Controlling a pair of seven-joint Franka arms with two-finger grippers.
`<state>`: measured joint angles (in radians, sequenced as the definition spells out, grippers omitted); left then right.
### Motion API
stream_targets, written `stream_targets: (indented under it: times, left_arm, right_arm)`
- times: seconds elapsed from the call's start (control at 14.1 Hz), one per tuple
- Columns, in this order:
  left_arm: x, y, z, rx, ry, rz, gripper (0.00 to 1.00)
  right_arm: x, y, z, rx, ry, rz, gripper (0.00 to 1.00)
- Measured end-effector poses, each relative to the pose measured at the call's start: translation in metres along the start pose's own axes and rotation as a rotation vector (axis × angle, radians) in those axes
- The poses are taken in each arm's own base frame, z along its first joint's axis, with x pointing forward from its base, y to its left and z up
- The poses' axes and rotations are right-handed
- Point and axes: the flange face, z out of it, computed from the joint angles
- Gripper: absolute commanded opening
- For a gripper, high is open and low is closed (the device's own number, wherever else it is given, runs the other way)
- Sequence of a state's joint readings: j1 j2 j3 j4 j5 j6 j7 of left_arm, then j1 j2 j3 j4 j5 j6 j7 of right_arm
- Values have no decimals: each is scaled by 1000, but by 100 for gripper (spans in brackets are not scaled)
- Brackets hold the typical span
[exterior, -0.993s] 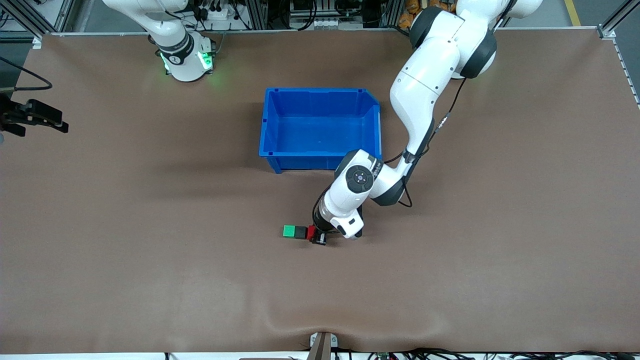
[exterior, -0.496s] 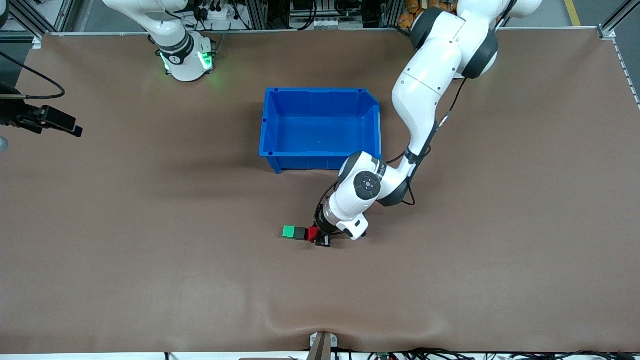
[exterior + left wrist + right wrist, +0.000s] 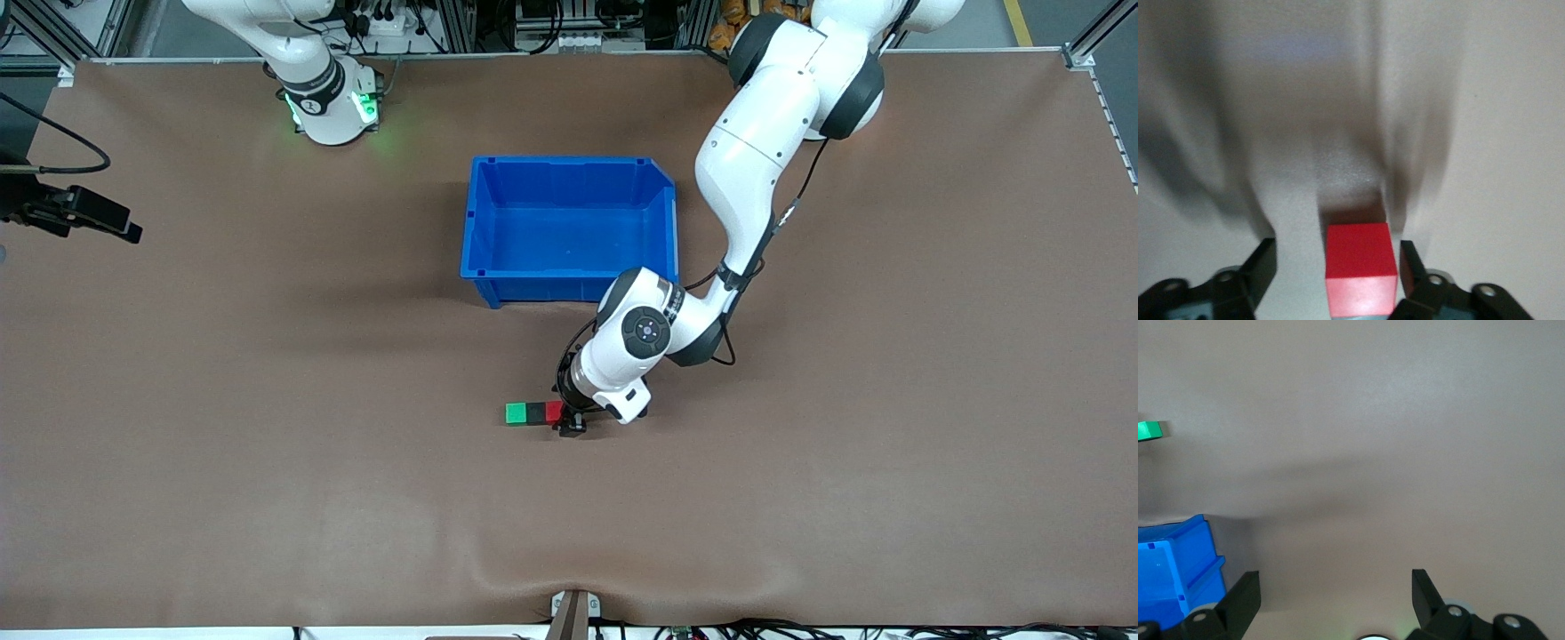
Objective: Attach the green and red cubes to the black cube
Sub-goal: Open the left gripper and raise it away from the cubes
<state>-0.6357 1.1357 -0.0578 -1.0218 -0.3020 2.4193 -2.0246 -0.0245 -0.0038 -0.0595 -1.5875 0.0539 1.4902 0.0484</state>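
Evidently your left gripper (image 3: 1336,277) brackets the red cube (image 3: 1359,275) with jaws wide; right gripper (image 3: 1331,603) waits, gaping. Rigid, light, slick plastic: pinch flat side faces.

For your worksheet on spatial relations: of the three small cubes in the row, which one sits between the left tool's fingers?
The red cube, at the row's end toward the left tool; the green cube is at the other end.

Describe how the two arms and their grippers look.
Both arms have glossy white shells. The left arm has dark grey joint bands, a round dark cap with small marks near the wrist, and a thin black cable along it. The right arm's base glows green. The left gripper and right gripper have black fingers.
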Motion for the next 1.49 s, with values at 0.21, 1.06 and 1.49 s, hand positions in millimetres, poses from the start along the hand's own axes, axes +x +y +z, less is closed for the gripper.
stream_targets:
  times: [0.21,1.06,1.49]
  left_arm:
    - [-6,7,-27,30,24,22,100]
    - [49,61,-298,219,128,535,100]
    - [114,48,-425,322,81,754,100]
  right_arm:
    - [0,0,-2,4,3,6,100]
    - [-4,1,-10,3,-5,15,100]
    - [-4,2,-12,2,-1,18,100]
